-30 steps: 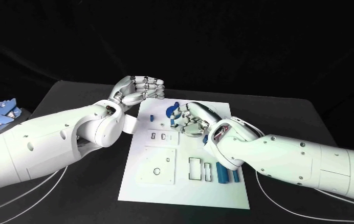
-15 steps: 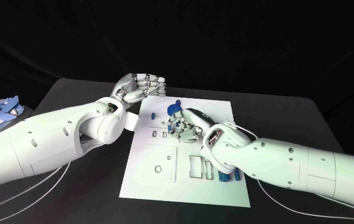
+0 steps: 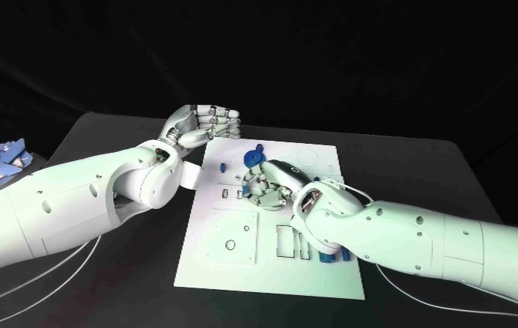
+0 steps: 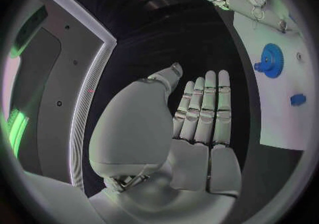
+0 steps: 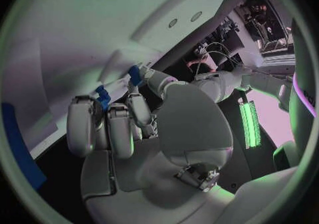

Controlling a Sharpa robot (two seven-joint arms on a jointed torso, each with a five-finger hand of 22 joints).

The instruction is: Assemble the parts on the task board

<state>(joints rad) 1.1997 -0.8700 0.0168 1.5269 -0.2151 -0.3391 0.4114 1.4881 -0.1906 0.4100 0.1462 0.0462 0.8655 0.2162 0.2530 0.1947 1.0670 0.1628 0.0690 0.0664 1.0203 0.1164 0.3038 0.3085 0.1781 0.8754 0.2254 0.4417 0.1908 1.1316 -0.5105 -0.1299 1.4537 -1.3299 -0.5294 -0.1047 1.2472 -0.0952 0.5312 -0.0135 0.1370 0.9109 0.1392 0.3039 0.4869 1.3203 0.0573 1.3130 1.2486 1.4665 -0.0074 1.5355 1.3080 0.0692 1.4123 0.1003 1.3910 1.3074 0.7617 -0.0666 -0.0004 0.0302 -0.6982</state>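
The white task board (image 3: 291, 279) lies in the middle of the table. A blue gear (image 3: 256, 153) (image 4: 269, 60) stands near its far edge, with a small blue peg (image 3: 222, 168) (image 4: 297, 99) to its left. Two blue bars (image 3: 332, 254) lie near the front right. My right hand (image 3: 270, 187) (image 5: 133, 128) is low over the board just in front of the gear, its fingers curled around a small blue part (image 5: 102, 97). My left hand (image 3: 205, 126) (image 4: 193, 128) hovers over the board's far left corner with its fingers nearly straight and nothing in them.
A square white plate (image 3: 229, 242) with holes sits on the board's near left. Rectangular slots (image 3: 285, 243) lie beside the blue bars. Blue and white items (image 3: 11, 154) rest at the table's left edge. Cables (image 3: 65, 268) trail beneath my left arm.
My right hand has crept a little nearer and to the left across the board, away from the gear. The left hand has hardly moved.
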